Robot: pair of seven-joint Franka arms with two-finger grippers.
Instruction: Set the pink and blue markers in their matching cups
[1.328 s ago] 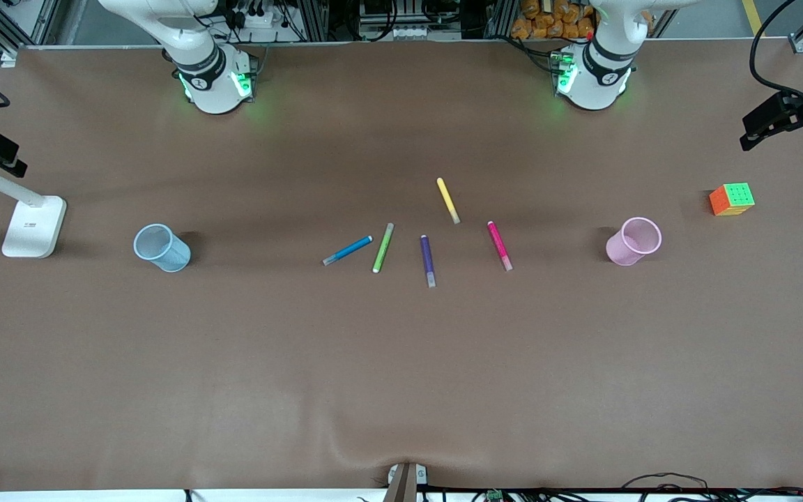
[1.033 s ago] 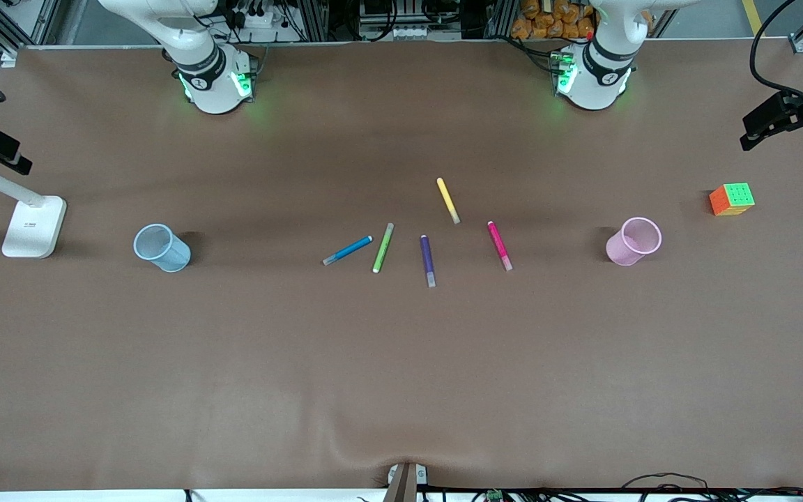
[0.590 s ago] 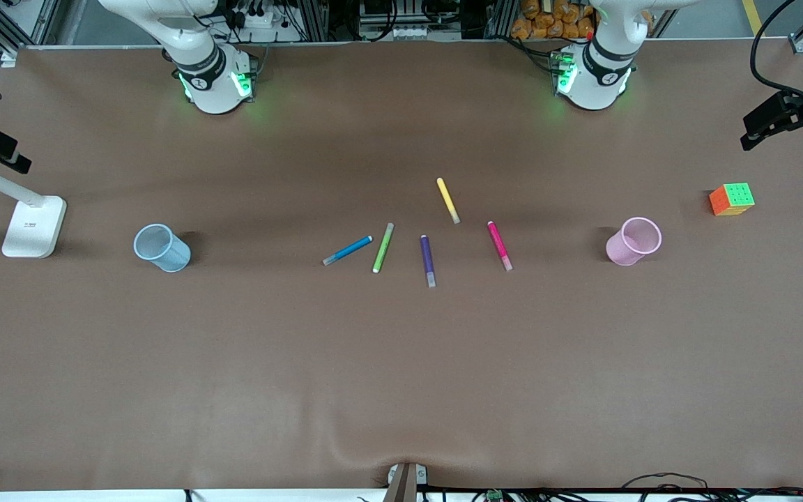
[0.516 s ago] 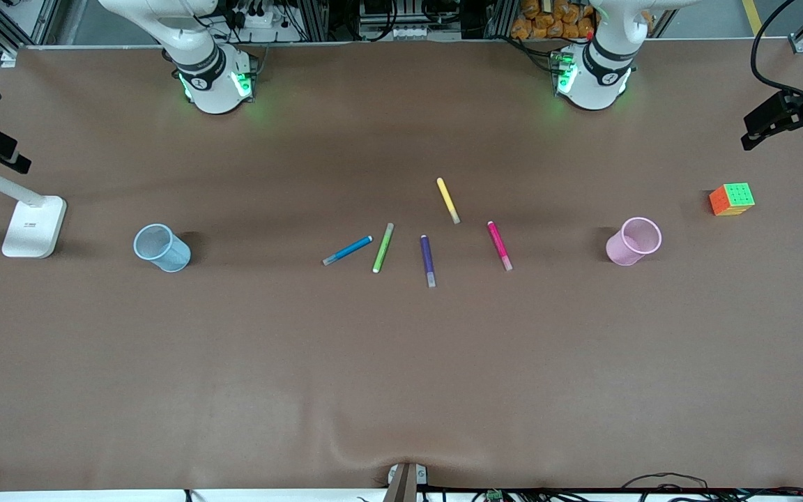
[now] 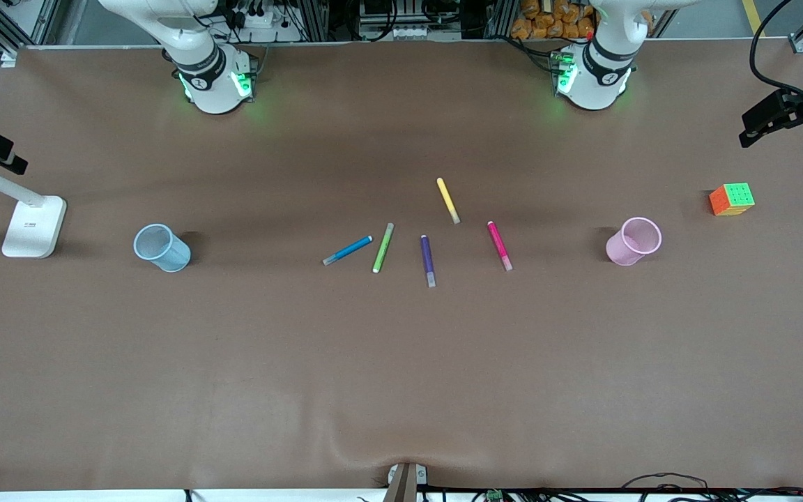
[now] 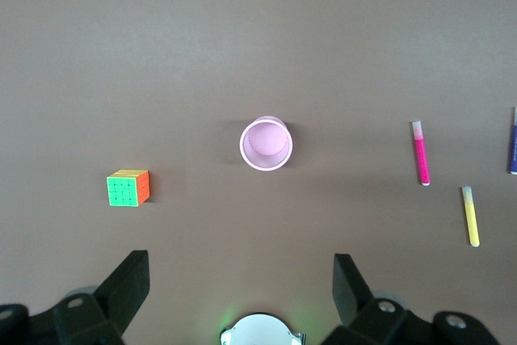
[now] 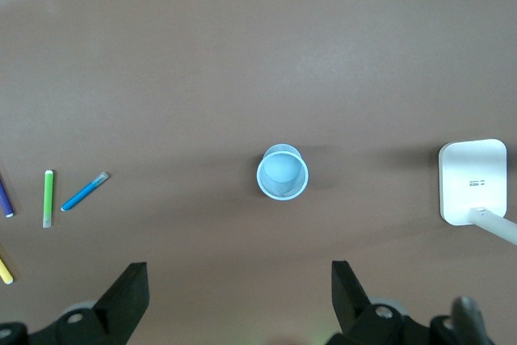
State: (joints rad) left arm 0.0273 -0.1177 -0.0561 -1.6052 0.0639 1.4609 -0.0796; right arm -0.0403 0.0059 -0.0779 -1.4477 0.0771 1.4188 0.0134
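1. Left gripper (image 6: 241,296): raised high over the pink cup's end of the table, fingers spread wide, empty.
2. Right gripper (image 7: 240,295): raised high over the blue cup's end, fingers spread wide, empty.
3. Pink cup (image 5: 633,241): upright, almost directly below the left gripper; nothing in it.
4. Blue cup (image 5: 162,247): upright, almost directly below the right gripper; nothing in it.
5. Pink marker (image 5: 500,245): flat on the table, off toward the table's middle from the left gripper, well apart from the pink cup.
6. Blue marker (image 5: 347,251): flat, toward the middle from the right gripper, just beside the green marker (image 5: 383,247).
7. Other items: purple marker (image 5: 428,260), yellow marker (image 5: 448,200), colour cube (image 5: 731,199), white lamp base (image 5: 34,226).
8. Step in hand, as judged: none begun; both markers unplaced.
9. Next move: either gripper must travel toward the centre, descend over its marker, and close across the barrel, the blue one without nudging the green.
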